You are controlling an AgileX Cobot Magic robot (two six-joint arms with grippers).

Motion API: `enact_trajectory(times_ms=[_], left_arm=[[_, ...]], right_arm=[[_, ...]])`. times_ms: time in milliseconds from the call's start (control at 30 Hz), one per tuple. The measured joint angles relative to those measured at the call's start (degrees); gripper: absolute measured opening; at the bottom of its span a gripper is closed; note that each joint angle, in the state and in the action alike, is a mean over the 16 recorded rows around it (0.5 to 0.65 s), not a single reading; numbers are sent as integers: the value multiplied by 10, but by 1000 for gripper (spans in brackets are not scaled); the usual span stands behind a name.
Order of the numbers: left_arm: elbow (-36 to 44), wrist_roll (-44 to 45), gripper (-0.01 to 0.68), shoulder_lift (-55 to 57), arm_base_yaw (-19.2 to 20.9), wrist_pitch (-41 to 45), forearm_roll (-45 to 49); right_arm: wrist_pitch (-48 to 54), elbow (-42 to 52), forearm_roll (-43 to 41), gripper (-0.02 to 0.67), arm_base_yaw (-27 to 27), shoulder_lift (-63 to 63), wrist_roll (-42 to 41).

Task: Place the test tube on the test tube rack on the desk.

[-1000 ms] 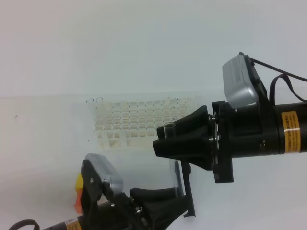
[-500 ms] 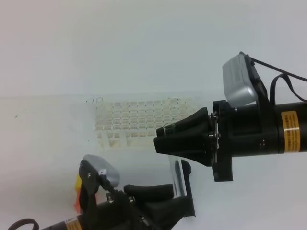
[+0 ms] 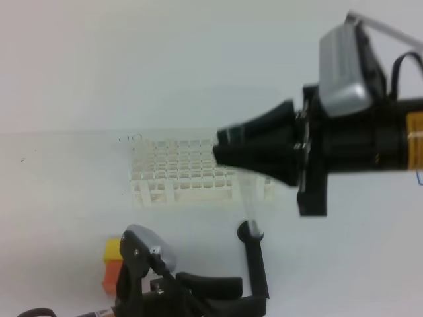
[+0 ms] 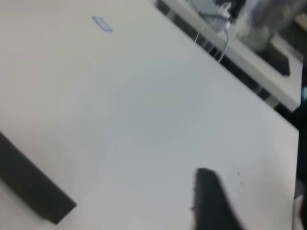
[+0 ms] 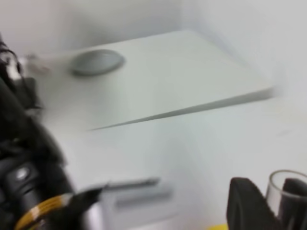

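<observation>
My right gripper (image 3: 225, 146) is shut on the test tube (image 3: 249, 208), a clear glass tube hanging slanted below the jaws, in front of the right end of the white test tube rack (image 3: 178, 175) on the desk (image 3: 66, 172). The tube's lower end is just above the round head of a black object on the desk beside my left gripper (image 3: 241, 277), which is open and empty at the bottom edge. In the right wrist view the tube's open rim (image 5: 287, 178) sits between the black fingers (image 5: 244, 203). The left wrist view shows the desk (image 4: 144, 105) with the black object at the left, beside a dark finger (image 4: 211, 203).
An orange and yellow object (image 3: 112, 264) lies on the desk left of the left arm. Clear tube rims (image 3: 131, 139) stand at the rack's back left corner. The right arm's body and camera (image 3: 344, 72) hang over the right side.
My right gripper has risen and moved slightly right with the tube, drawing it up out of the left gripper's reach. The left gripper has sunk lower in the view.
</observation>
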Motion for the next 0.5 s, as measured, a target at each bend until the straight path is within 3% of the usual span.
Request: enact_trajectory(times_ms=[233,333,500], left_arm=[[0,31,50,0,0,20,-64],[0,54,5,0,0,21,-139],[0,93,-1,0,0,3,-292]], right_arm=[[38,-48,-58,122,0,-45,45],[46,-59,-75,122,0,-60,64],[41,-64,-84,122,0,-71,81]])
